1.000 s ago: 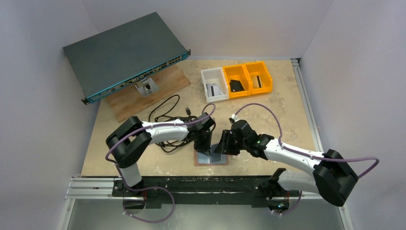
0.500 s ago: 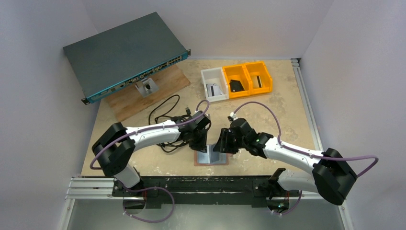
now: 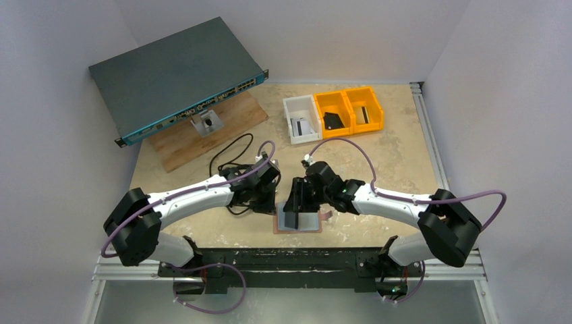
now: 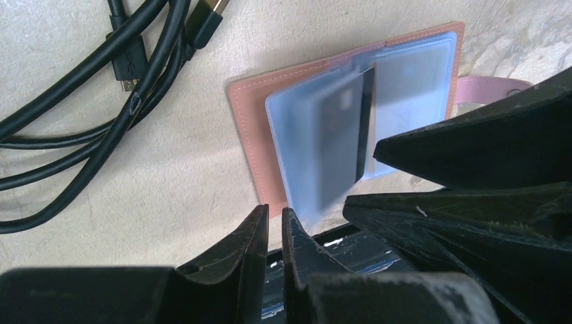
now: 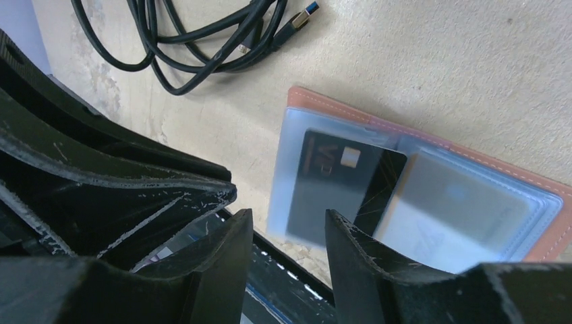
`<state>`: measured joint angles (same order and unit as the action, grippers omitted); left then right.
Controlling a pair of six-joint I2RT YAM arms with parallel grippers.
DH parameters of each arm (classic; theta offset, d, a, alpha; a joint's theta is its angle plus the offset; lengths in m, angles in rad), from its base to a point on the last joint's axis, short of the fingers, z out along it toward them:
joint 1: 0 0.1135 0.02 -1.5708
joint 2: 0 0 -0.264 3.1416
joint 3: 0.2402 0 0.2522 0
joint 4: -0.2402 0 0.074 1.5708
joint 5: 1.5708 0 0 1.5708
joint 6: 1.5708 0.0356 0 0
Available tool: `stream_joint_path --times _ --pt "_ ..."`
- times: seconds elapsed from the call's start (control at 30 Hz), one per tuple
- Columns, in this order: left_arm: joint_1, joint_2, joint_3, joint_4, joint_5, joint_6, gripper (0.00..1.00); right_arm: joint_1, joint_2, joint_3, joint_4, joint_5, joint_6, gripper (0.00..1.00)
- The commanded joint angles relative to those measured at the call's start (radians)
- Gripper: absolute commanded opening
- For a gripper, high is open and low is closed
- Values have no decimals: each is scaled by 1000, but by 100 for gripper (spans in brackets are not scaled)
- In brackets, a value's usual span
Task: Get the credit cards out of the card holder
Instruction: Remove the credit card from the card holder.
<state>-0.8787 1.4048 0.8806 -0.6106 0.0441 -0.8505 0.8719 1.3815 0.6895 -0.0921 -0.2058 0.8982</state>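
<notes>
The left gripper (image 4: 273,233) has its two black fingers nearly together, a thin slit between them, with nothing visibly caught there; in its wrist view they hang just off the near edge of the clear pocket sleeve. The right gripper (image 5: 289,229) stands slightly parted, a narrow gap between its fingers and nothing in it; the gap sits over the near left edge of the sleeve holding the dark grey plastic credit card (image 5: 340,192).

Both grippers meet over the small reddish-brown leather card holder (image 3: 297,223), which lies open and flat on the beige table (image 3: 391,155), close to its near edge and between the two arms. A clear sleeve with the dark card inside tilts up from the holder's spine; a paler card (image 5: 455,209) shows in the pocket to its right. The holder's pink snap tab (image 4: 482,86) juts out on the right.

Just left of the holder lies a coil of black cables (image 3: 233,158). Farther back — left — a grey network switch (image 3: 172,74) leans on a wooden board (image 3: 209,131); to the right stand a white bin (image 3: 301,119) and two orange bins (image 3: 351,109).
</notes>
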Motion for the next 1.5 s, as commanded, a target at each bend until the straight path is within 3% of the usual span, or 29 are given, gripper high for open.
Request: stream_joint_path --times 0.0,0.3,0.43,0.6,1.13,1.47 --pt "7 -34 -13 1 -11 2 13 3 15 51 35 -15 -1 44" --pt "8 0 15 45 34 19 13 -11 -32 2 18 5 7 46" --pt "8 69 53 84 82 26 12 -37 -44 -58 57 -16 13 40" --pt "9 152 79 120 99 19 10 -54 -30 -97 86 -31 12 40" --pt "11 277 62 117 31 6 0 -83 61 -164 199 -68 -1 38" --pt "11 303 38 109 18 -17 0 -89 90 -196 255 -89 10 37"
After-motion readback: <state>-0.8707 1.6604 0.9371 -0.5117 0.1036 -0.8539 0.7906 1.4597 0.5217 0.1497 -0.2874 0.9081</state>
